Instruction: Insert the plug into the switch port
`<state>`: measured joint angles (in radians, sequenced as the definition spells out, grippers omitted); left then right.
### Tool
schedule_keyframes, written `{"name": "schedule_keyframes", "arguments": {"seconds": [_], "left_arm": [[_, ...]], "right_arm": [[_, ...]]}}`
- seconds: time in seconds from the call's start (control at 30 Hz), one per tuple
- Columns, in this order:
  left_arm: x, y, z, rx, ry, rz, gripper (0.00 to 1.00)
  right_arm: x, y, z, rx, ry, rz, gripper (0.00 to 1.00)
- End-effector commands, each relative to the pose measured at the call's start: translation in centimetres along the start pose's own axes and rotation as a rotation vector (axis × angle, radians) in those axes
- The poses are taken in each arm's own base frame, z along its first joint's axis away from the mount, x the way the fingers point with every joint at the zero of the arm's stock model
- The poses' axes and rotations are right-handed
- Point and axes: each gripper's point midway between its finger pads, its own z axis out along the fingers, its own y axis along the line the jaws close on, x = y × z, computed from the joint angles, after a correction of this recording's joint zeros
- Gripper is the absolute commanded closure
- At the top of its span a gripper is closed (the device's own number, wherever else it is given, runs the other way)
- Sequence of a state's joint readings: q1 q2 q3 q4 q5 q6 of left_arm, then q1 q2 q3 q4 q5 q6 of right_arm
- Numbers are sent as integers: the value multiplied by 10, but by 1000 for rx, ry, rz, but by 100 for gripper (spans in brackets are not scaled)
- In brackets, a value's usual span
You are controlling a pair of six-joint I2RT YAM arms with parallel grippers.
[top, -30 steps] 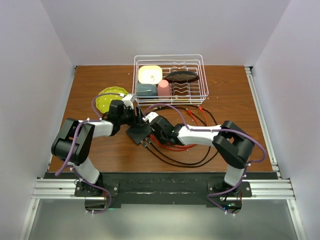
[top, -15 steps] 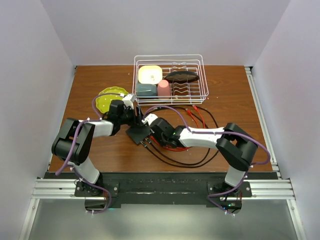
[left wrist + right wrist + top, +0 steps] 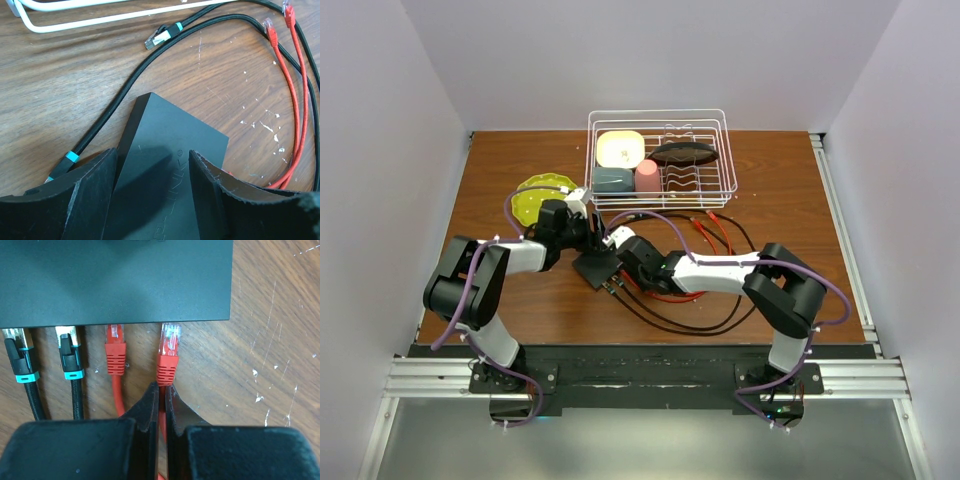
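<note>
The switch (image 3: pixel 596 268) is a flat black box on the wooden table. My left gripper (image 3: pixel 152 162) straddles its near end and is part open. Along the switch's socket edge (image 3: pixel 115 285) sit two black plugs (image 3: pixel 70 355) and a red plug (image 3: pixel 115 352). A second red plug (image 3: pixel 168 352) stands at the rightmost port, its clear tip touching the edge and showing more than its neighbour's. My right gripper (image 3: pixel 161 390) is shut on that plug's red cable just behind the boot. From above, the right gripper (image 3: pixel 623 254) meets the switch's right side.
A white wire dish rack (image 3: pixel 660 118) at the back holds cups and a dark oval dish (image 3: pixel 683 153). A green plate (image 3: pixel 533 200) lies left of it. Loose red cables (image 3: pixel 295 100) and black cables (image 3: pixel 690 322) loop right of the switch; a free black plug (image 3: pixel 159 37) lies near the rack.
My right gripper has hardly moved, holding the red plug at the switch's edge. The left gripper and the switch have stayed put.
</note>
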<state>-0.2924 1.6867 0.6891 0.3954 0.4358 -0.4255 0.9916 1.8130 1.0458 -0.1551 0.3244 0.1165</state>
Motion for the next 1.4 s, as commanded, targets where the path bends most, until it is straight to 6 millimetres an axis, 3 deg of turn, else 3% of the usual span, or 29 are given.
{"name": "schedule_keyframes", "arguments": {"seconds": [0.0,0.7,1.03,1.37], "left_arm": [[-14,-11,3,57,-21,22,36],[-11,-23,5,130,-13,14,38],[-7,-25,6,166,6,67,39],[-2,-37,4,247,20,113,44]], "right_arm": [[-19,5,-6,-11,-51,6,100],[-41,27,3,-42,-83,-19,100],[-26,16,9,7,-38,-170,100],[-31,10,5,22,-78,-196,100]]}}
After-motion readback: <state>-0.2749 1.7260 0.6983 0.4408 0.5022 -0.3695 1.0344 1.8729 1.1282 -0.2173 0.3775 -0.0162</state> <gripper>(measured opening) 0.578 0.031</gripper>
